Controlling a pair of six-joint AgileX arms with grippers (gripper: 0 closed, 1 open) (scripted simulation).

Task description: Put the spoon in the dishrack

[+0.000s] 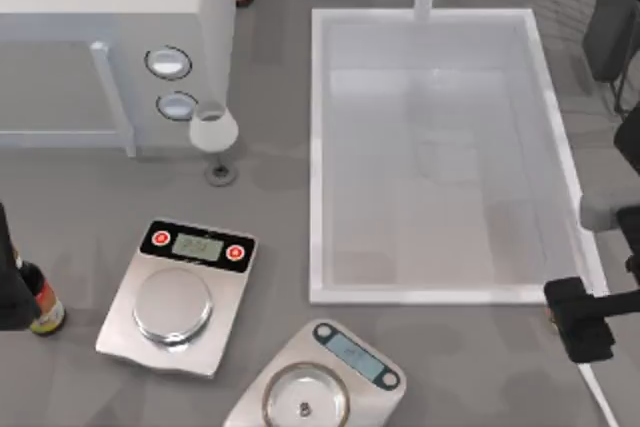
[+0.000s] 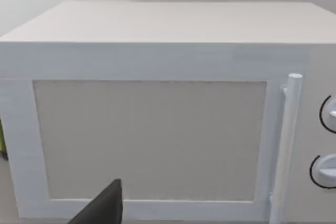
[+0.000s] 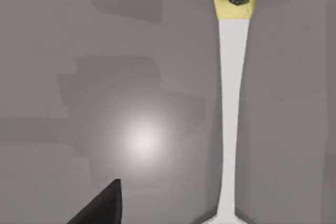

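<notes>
The right claw (image 1: pixel 583 325) is seen at the right edge of the grey surface (image 1: pixel 270 207) in the top view, just off the near right corner of the large white sink basin (image 1: pixel 318 147); whether its fingers are spread or pressed together cannot be told. Directly beneath it the spoon (image 3: pixel 231 103) is found lying flat on the surface: in the right wrist view its long cream-white handle is shown running straight away from the camera, ending in a red-pink rosette backed by yellow, and a dark fingertip (image 3: pixel 102 205) is seen well apart from the handle. In the top view a thin pale length of the spoon is glimpsed below the claw at the right edge. Thin dark curved wires of the dishrack (image 1: pixel 580 7) are made out at the far right, beyond the basin's far corner, well apart from the spoon. The left arm (image 1: pixel 12 277) is held at the left edge, beside a small dark bottle (image 1: pixel 42 307); its claw's state cannot be told. A white microwave (image 2: pixel 157 103) is faced by the left wrist camera. Two kitchen scales (image 1: pixel 180 292) and a wine glass (image 1: pixel 215 137) are stood on the surface.
</notes>
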